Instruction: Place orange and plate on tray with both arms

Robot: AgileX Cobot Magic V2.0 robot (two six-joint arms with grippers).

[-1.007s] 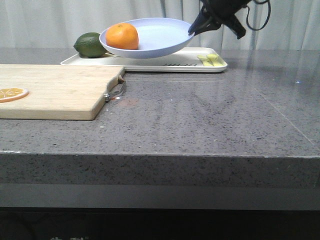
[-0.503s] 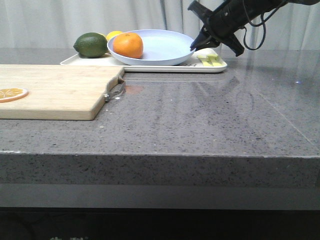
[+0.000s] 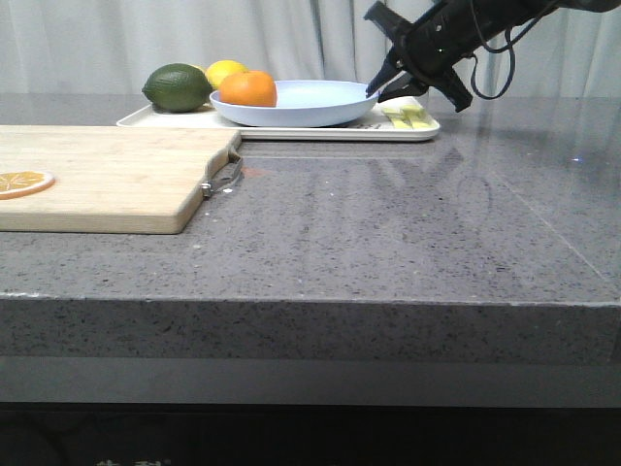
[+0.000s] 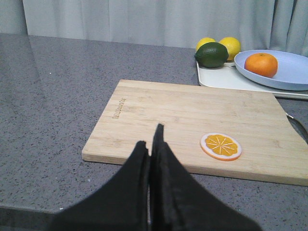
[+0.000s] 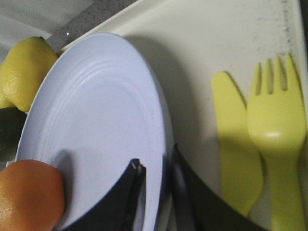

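The right gripper (image 3: 376, 89) is pinching the rim of the plate (image 3: 301, 102), with one finger over the edge and one finger under it. The plate sits low on the tray (image 3: 291, 128) and looks flat in the front view, so it seems to be resting there. The orange (image 3: 248, 89) lies inside the plate, on the side far from this gripper. Just beside the gripper, on its other side from the plate, a yellow fork (image 5: 278, 144) and yellow knife (image 5: 237, 144) lie on the tray. Past the plate, away from the gripper, are a green avocado (image 3: 178, 86) and a lemon (image 3: 223, 71). The step now looks like letting go. To do it well, the fingers should open slowly and only a little, so the plate does not jump and the orange does not roll. Then the gripper should lift up and pull away from the rim, taking care not to bump the fork. The left gripper (image 4: 150, 149) is pressed together and holds nothing. It hangs over the table near the wooden board (image 4: 192, 125), with the dried orange slice (image 4: 221, 146) a little ahead of it.
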